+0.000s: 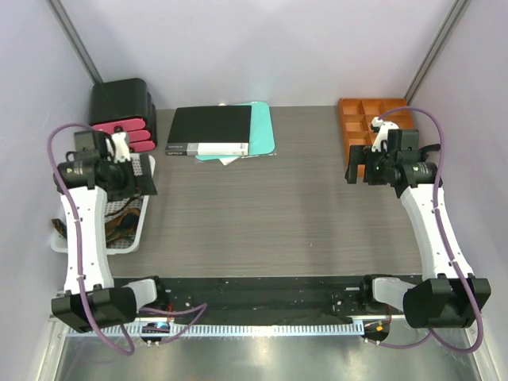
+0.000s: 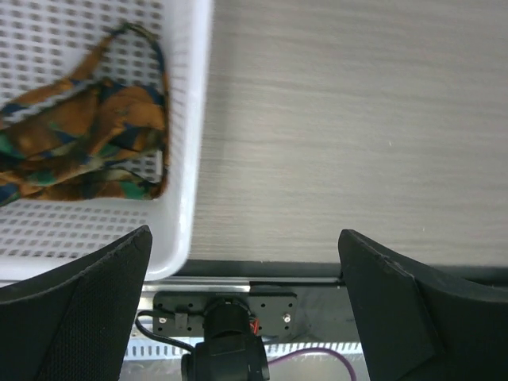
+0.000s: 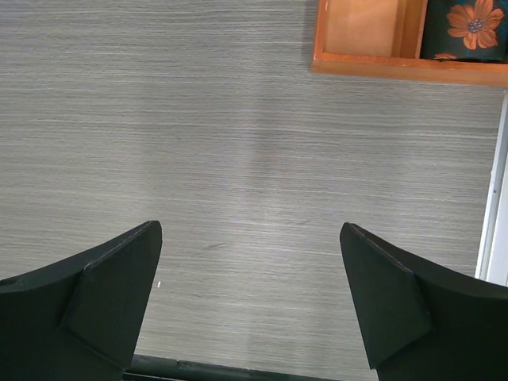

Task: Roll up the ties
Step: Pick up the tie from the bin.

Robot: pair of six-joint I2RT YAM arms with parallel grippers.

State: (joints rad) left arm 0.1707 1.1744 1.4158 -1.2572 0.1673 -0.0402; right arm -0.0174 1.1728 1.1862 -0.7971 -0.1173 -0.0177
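Note:
A crumpled heap of ties, brown-orange with blue and green patterning, lies in a white perforated basket at the table's left edge; from above the ties show partly under the left arm. My left gripper hangs open over the right edge of the basket, nothing between its fingers. From above, the left gripper is over the basket's far end. My right gripper is open and empty above bare table; in the top view the right gripper is beside the orange tray.
An orange compartment tray stands at the back right; one compartment holds dark fabric with an orange flower. A black book on teal sheets lies at the back middle. A black and pink holder stands at the back left.

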